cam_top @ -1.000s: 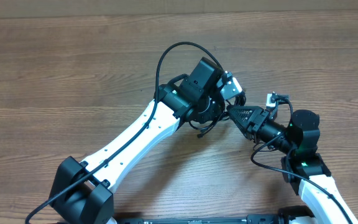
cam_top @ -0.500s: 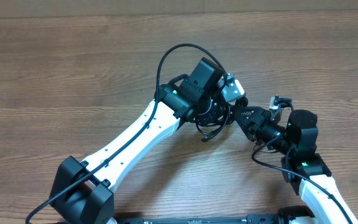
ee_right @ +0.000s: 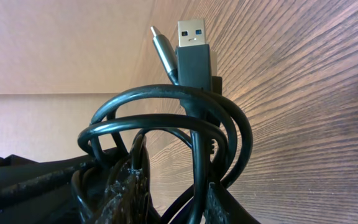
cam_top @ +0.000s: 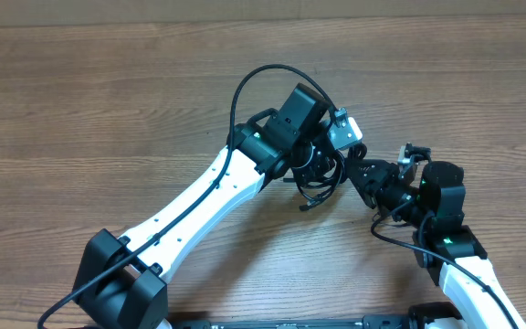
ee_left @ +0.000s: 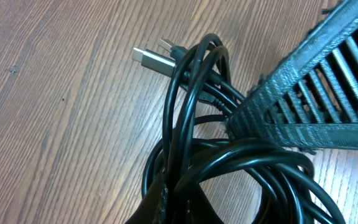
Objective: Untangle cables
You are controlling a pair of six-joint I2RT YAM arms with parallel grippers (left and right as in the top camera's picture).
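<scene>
The cables (cam_top: 322,185) are in one tight coil at the middle of the desk (cam_top: 108,91), between the two arms. The left pincer (cam_top: 315,163) is closed and, as I judge it, holds the near side of the coil, because in the left wrist view the loops run down under it. The right pincer (cam_top: 355,174) comes from the right. One of its ribbed fingers (ee_left: 303,93) touches the loops, and in the right wrist view some strands pass between its jaws. I cannot tell if these jaws already grip a strand or only stand around it.

Two plug ends stick out at the far side of the coil: a flat USB plug (ee_right: 193,46) and a thinner plug (ee_right: 160,42) just beside it.

What could go wrong:
- The right pincer may catch two or three strands together, because they lie one over another. Then a pull would make the knot tighter, not looser.
- If both pincers pull apart hard, the thin cord could slip out of the left pincer, or a plug could hook on a loop and bend.
- The two pincers are very near, so they could hit each other.

No box, tray or other container is visible.
</scene>
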